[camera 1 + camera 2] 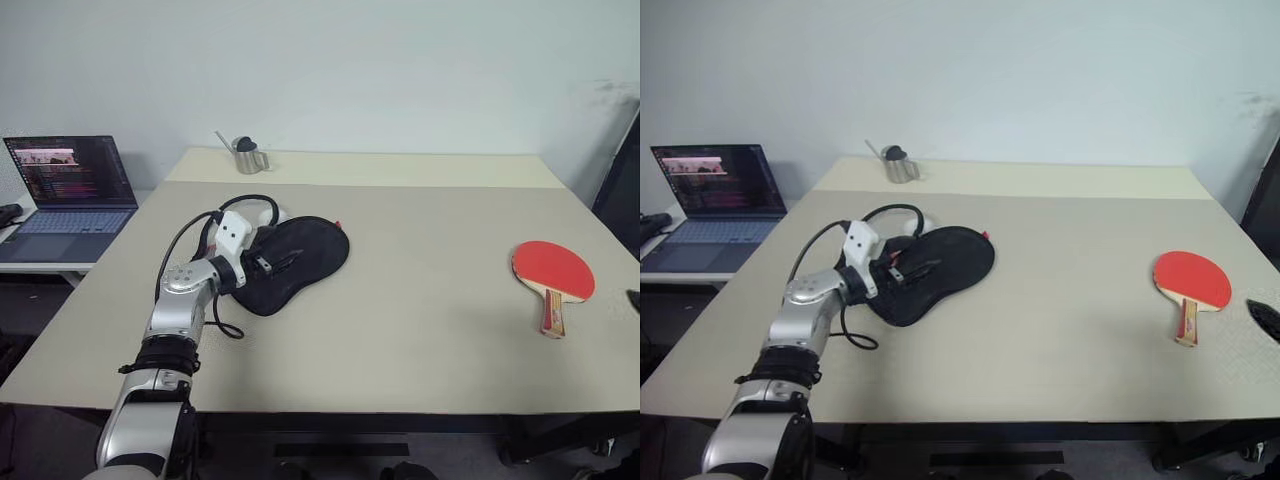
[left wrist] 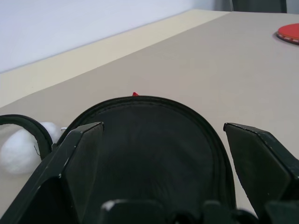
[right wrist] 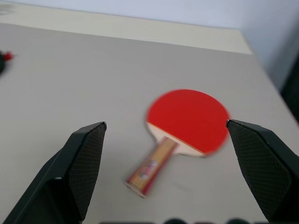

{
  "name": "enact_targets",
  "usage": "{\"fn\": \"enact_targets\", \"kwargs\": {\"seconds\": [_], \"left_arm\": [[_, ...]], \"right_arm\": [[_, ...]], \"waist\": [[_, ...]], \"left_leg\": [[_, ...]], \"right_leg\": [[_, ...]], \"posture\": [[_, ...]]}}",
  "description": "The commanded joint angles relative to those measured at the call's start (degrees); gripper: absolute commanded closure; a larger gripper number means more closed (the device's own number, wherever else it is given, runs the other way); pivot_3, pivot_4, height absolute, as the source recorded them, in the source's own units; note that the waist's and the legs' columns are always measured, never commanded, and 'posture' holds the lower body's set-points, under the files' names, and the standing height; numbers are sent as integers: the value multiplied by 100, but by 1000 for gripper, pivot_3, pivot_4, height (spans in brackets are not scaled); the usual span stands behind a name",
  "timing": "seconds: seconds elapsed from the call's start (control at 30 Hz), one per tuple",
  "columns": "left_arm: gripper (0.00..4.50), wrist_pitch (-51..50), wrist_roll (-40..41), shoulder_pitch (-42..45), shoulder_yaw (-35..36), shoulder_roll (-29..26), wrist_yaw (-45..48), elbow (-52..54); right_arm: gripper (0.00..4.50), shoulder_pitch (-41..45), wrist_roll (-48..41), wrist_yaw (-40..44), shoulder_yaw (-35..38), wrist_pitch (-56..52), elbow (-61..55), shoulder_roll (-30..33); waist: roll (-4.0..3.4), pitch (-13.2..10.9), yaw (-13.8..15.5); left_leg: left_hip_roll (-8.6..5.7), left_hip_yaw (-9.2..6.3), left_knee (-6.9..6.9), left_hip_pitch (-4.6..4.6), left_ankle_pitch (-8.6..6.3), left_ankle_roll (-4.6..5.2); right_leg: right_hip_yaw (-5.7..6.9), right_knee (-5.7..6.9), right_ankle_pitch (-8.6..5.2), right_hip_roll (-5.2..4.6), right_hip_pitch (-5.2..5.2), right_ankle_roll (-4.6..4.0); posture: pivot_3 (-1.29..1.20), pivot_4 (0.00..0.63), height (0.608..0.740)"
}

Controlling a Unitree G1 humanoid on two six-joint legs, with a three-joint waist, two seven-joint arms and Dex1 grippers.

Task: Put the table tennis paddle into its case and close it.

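The left gripper (image 1: 268, 262) hovers over the black case (image 1: 295, 262) near the desk's (image 1: 420, 330) left edge, fingers (image 2: 79, 158) spread apart. The right gripper (image 3: 166, 154), fingers wide apart, faces the table tennis paddle (image 1: 552, 273) by the right edge. A metal cup (image 1: 246, 156) stands near the far edge.

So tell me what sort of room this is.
Probably an office or lab. A plain beige table stands against a bare wall, an open laptop sits on a side desk, and a small metal cup stands at the back.

Black case (image 1: 300, 255), red-faced paddle (image 1: 553, 269) with red-striped pale wood handle, beige table (image 1: 420, 330).
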State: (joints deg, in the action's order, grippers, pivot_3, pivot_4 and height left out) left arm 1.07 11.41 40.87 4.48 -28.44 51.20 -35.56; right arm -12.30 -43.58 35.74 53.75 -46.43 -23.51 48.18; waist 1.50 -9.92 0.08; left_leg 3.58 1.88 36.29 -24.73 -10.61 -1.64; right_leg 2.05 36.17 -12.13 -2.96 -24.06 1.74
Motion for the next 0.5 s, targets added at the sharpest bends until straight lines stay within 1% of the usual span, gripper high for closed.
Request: {"fn": "enact_targets", "kwargs": {"seconds": [0.03, 0.13, 0.23, 0.33, 0.43, 0.5], "left_arm": [[25, 206, 0, 212, -16, -35, 159, -41], [25, 196, 11, 275, -213, 142, 417, 43], [25, 173, 44, 467, -290, 145, 789, -95], [25, 259, -10, 672, -320, 64, 1051, -418], [25, 478, -109, 915, -279, 15, 986, -860], [25, 481, -101, 972, -252, 0, 970, -976]], "right_arm": [[0, 234, -358, 9, -375, -206, -516, 199], [0, 629, -553, -48, -1217, -280, -902, 165], [0, 1225, -655, -367, -2037, -353, -1155, 15], [0, 1681, -576, -669, -2701, -366, -1235, -199], [0, 2012, -466, -892, -3263, -362, -1304, -413], [0, 2178, -386, -1022, -3543, -337, -1311, -548]], "waist": [[0, 0, 1], [2, -1, 0], [9, -5, -1], [15, -9, 0], [15, -9, 0], [15, -9, -1]], "left_leg": [[1, 0, 0, 0, 0, 0], [0, 0, 1, -2, 0, 0], [0, -1, 2, -3, 0, 0], [3, -4, 2, -4, 0, 0], [2, -2, -1, -7, 0, 0], [2, -1, -4, -10, 0, 0]], "right_leg": [[0, 0, 0, 0, 0, 0], [0, -1, 0, 0, 0, 0], [1, -1, 0, 0, -1, 0], [6, -1, 0, 3, -1, 0], [4, -4, -2, 3, -4, -1], [4, -5, -3, 3, -5, 0]], "posture": [[0, 150, 740], [0, 150, 740], [0, 150, 740], [0, 150, 740], [0, 150, 740], [0, 150, 740]]}}
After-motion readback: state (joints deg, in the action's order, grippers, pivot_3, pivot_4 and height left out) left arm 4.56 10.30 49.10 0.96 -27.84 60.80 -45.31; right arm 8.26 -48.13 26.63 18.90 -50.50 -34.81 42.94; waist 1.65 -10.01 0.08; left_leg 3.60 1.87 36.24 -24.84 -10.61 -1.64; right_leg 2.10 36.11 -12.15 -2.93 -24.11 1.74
